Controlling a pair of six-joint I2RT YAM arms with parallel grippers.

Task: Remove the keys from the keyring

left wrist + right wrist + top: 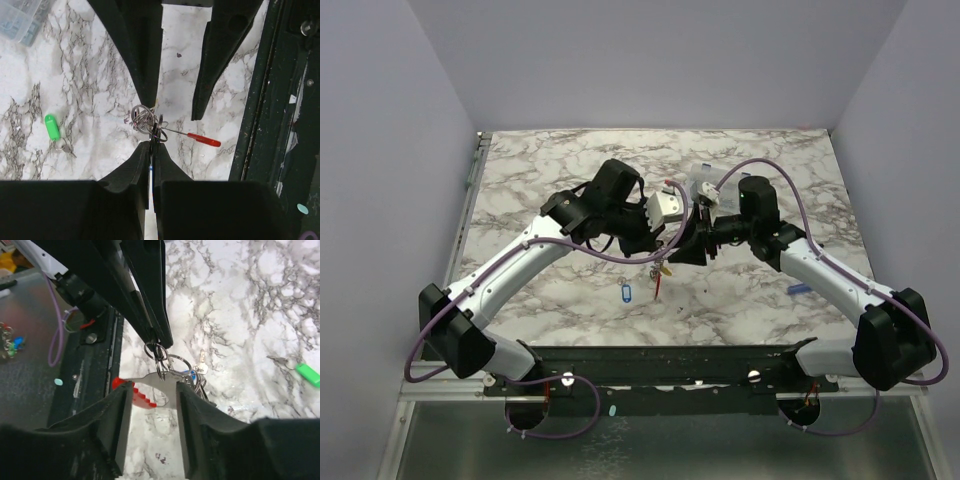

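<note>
Your left end effector [151, 146] clamped on keyring [144, 119] above surface [100, 60]. Red-tagged key [202, 139] points tag-first toward base rail [260, 100] (tilt unclear). Right end effector [154, 390]: jaws apart, straddling ring, holding nothing.

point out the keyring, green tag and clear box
keyring [158, 131], left wrist view, dark wire loop
green tag [52, 126], left wrist view, tag's middle
clear box [19, 19], left wrist view, its lid

A robotics lab test cell: plain pale lilac walls [380, 150] box in a white marble-patterned surface [520, 180], with two white-and-black robot arms [510, 265] bolted to a black metal rail [670, 360], trailing purple cables [757, 161].
</note>
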